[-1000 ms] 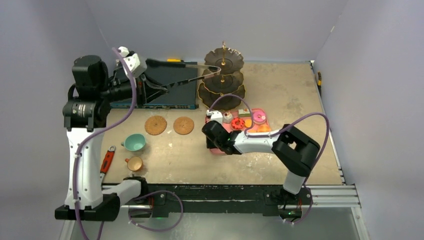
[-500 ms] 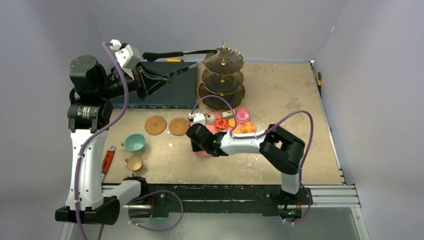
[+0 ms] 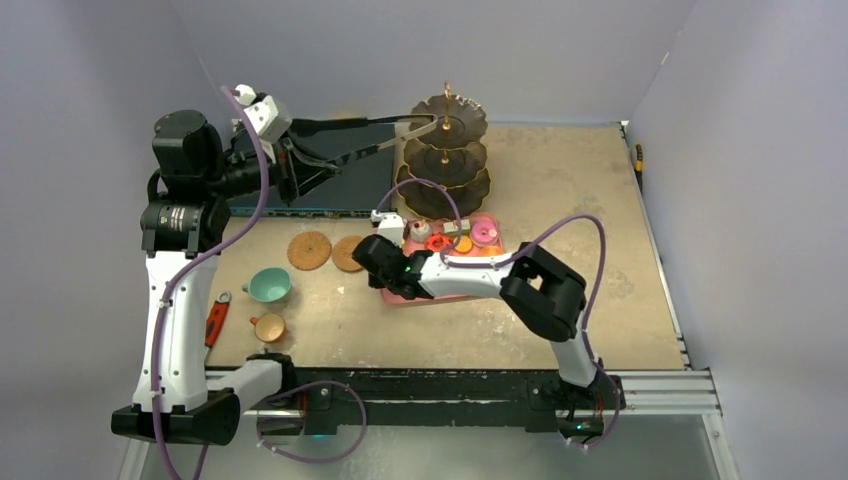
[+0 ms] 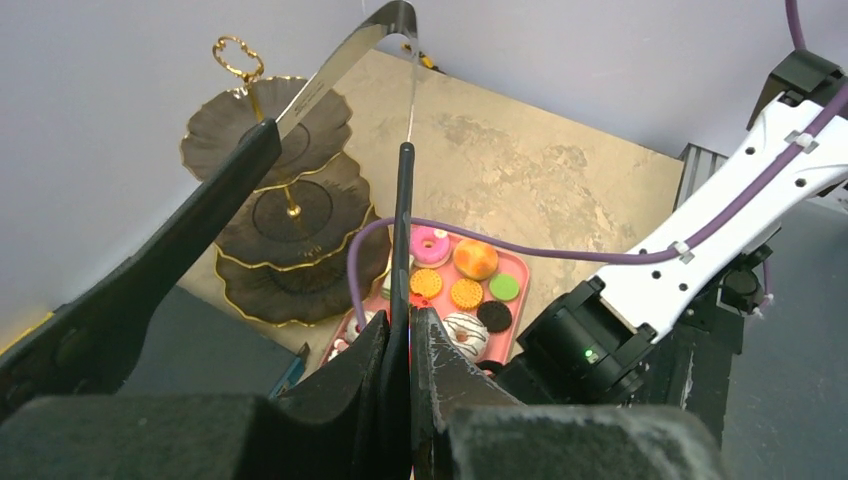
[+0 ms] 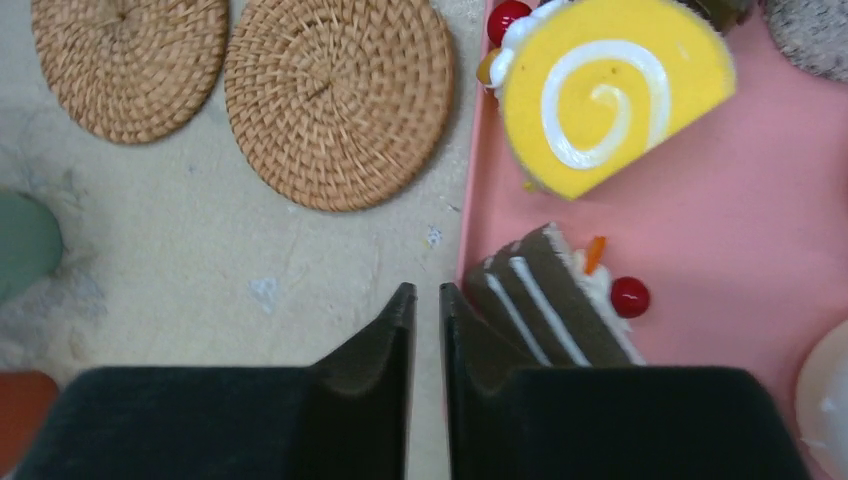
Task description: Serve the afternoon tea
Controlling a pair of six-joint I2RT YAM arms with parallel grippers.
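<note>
The dark three-tier stand (image 3: 445, 150) (image 4: 285, 210) stands at the back. My left gripper (image 3: 295, 160) (image 4: 408, 315) is raised left of it, shut on one arm of the black tongs (image 3: 370, 125) (image 4: 403, 200), whose bent end reaches the top tier. The pink tray (image 3: 495, 250) (image 5: 720, 250) holds toy cakes: a yellow roll (image 5: 610, 90), a chocolate slice (image 5: 560, 300) and a pink donut (image 4: 432, 245). My right gripper (image 3: 385, 283) (image 5: 427, 290) is at the tray's left rim, jaws nearly together. Two woven coasters (image 3: 310, 250) (image 5: 340, 95) lie left of the tray. The teal cup (image 3: 268, 285) and tan cup (image 3: 268, 327) sit near the left front.
A dark flat box (image 3: 300, 195) lies at the back left under the left arm. A red-handled tool (image 3: 214, 322) lies near the cups. My right arm's purple cable (image 4: 520, 252) loops over the tray.
My right gripper has slid left and the pink tray has come with it, up to the coasters. The left arm has kept the tongs raised with their bent end by the stand's top tier.
</note>
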